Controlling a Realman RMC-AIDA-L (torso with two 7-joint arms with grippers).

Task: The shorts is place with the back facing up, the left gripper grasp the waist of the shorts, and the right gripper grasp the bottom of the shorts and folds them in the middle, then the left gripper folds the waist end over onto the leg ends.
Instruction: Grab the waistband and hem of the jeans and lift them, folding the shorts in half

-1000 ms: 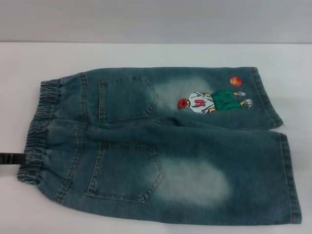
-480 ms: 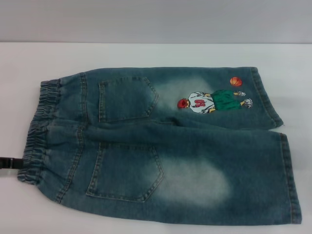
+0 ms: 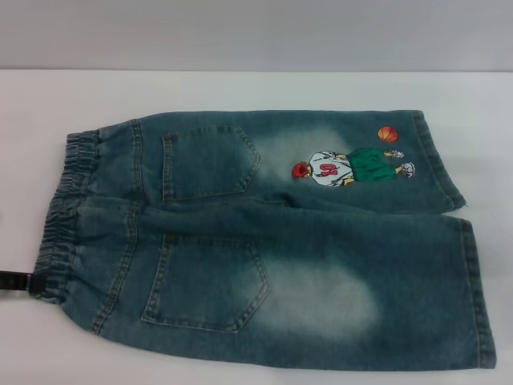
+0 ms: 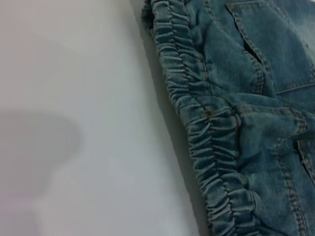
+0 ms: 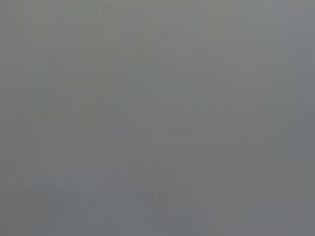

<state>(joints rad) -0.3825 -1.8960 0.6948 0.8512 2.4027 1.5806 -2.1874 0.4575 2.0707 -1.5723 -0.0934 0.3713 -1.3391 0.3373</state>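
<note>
Our shorts (image 3: 264,241) lie flat across the middle, our left gripper (image 3: 16,282) waits at the lower left by the waistband (image 4: 206,132), claw unclear, so next we grab it.

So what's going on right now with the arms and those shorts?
Left gripper at the waistband, no grasp visible. Right gripper out of view. Shorts flat, unfolded, pockets up. Nothing in the way.

A white table (image 3: 240,88) carries denim shorts (image 3: 264,241) spread flat, back pockets up, waistband toward its left
</note>
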